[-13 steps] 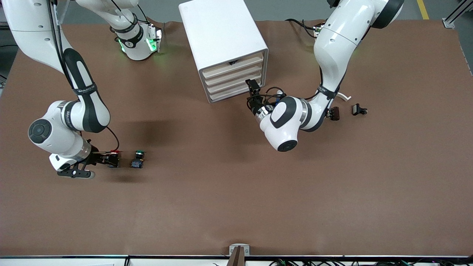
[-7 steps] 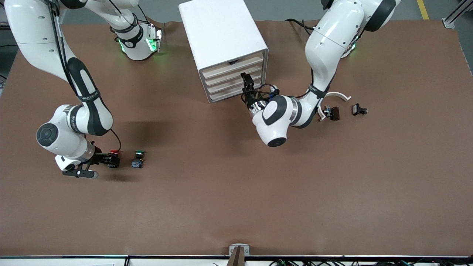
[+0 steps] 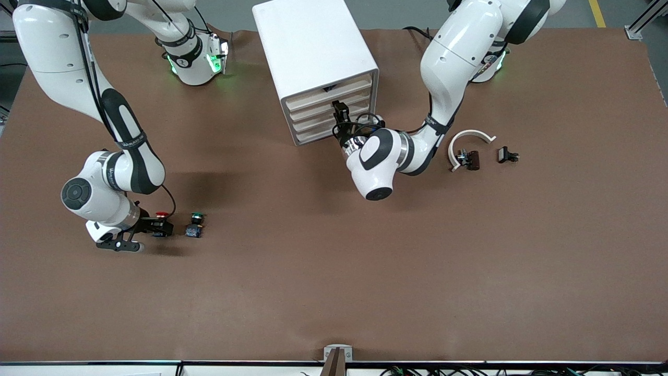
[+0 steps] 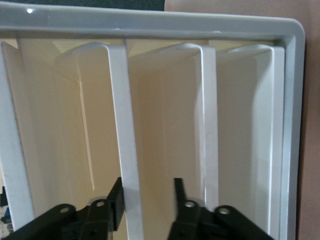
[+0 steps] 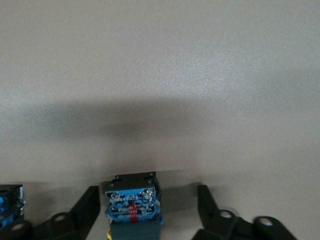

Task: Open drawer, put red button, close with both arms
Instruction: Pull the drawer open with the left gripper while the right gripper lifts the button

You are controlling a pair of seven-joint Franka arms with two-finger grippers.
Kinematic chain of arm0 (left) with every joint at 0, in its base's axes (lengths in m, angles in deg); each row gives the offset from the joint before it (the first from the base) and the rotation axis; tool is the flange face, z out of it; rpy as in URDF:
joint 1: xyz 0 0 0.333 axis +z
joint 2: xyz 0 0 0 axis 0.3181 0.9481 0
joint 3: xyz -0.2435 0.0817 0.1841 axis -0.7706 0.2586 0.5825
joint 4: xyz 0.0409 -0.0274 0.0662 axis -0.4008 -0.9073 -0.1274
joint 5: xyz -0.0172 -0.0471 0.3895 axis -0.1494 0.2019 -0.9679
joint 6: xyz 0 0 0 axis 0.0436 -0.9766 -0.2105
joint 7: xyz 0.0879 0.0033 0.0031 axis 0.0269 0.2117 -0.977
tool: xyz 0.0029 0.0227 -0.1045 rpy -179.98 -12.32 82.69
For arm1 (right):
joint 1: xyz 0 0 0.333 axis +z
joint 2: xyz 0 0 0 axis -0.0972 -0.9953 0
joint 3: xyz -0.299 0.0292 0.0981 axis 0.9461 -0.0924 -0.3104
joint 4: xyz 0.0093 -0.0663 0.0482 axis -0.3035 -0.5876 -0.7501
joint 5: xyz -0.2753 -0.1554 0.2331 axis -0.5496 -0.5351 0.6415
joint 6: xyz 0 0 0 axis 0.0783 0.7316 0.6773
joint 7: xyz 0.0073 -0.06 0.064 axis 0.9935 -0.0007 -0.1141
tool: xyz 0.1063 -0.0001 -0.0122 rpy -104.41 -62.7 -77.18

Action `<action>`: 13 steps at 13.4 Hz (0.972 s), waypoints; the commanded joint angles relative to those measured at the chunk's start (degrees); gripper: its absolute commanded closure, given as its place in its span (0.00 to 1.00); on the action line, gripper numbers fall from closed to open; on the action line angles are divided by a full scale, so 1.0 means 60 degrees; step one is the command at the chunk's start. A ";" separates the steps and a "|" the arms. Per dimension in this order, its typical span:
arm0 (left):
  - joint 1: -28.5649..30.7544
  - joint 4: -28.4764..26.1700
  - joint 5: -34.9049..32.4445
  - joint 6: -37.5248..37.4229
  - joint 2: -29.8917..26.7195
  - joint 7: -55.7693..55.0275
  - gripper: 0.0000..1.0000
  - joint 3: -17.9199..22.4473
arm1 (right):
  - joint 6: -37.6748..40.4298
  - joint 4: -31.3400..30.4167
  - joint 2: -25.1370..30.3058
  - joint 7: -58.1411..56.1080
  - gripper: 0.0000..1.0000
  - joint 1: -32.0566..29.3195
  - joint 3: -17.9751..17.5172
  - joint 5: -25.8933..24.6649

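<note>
The red button (image 3: 162,214) stands on the brown table near the right arm's end, red cap up. My right gripper (image 3: 157,227) is low at the table, open, with one finger on each side of the button. In the right wrist view the button's dark and blue base (image 5: 133,207) sits between the fingers (image 5: 87,206), with gaps on both sides. The white drawer cabinet (image 3: 313,42) has all its drawers shut. My left gripper (image 3: 339,112) is at the drawer fronts, open; in the left wrist view a white drawer lip (image 4: 126,150) runs between its fingers (image 4: 117,199).
A green-capped button (image 3: 195,225) stands just beside the red one, toward the left arm's end; its base shows in the right wrist view (image 5: 9,206). A white curved piece (image 3: 469,137) and two small dark parts (image 3: 472,159) (image 3: 507,155) lie near the left arm.
The left arm has slid along the drawer fronts toward the right arm's end, uncovering the white curved piece. The right gripper has edged closer around the red button.
</note>
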 commanded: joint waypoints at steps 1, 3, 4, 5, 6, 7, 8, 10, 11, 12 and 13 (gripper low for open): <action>-0.0035 0.0003 0.0200 0.0221 0.0027 -0.0143 1.00 0.0067 | 0.0001 -0.0165 0.0076 -0.0108 0.88 -0.0026 -0.0061 0.0075; -0.0006 0.0018 0.0185 0.0236 0.0042 -0.0129 1.00 0.0096 | 0.0045 -0.0165 0.0090 -0.0035 1.00 -0.0011 -0.0061 0.0075; 0.0023 0.0033 0.0185 0.0222 0.0042 -0.0129 1.00 0.0125 | 0.0147 -0.0136 0.0091 -0.0034 1.00 -0.0011 -0.0076 0.0075; 0.0110 0.0033 0.0171 0.0222 0.0013 -0.0114 1.00 0.0140 | 0.0250 -0.0092 0.0134 -0.0049 1.00 -0.0011 -0.0076 0.0075; 0.0242 0.0076 0.0170 0.0222 0.0027 -0.0114 1.00 0.0140 | 0.0396 -0.0048 0.0192 -0.0049 1.00 -0.0011 -0.0076 0.0075; 0.0388 0.0106 0.0170 0.0222 0.0013 -0.0114 1.00 0.0140 | 0.0615 0.0098 0.0251 -0.0064 1.00 -0.0011 -0.0076 0.0075; 0.0520 0.0135 0.0156 0.0222 0.0013 -0.0114 1.00 0.0140 | 0.1037 0.0346 0.0295 -0.0049 1.00 -0.0011 -0.0076 0.0075; 0.0886 0.0165 0.0156 0.0222 -0.0031 -0.0114 1.00 0.0140 | 0.2135 0.0960 0.0558 -0.0020 1.00 0.0032 -0.0076 0.0075; 0.1004 0.0179 0.0170 0.0222 -0.0031 -0.0100 1.00 0.0140 | 0.2865 0.1384 0.0675 0.0053 1.00 0.0062 -0.0076 0.0075; 0.1106 0.0252 0.0170 0.0222 -0.0031 -0.0071 1.00 0.0140 | 0.3453 0.1707 0.0778 0.0300 1.00 0.0120 -0.0076 0.0075; 0.1223 0.0368 0.0156 0.0222 -0.0017 -0.0070 1.00 0.0140 | 0.4126 0.2029 0.0953 0.0810 1.00 0.0280 -0.0076 0.0075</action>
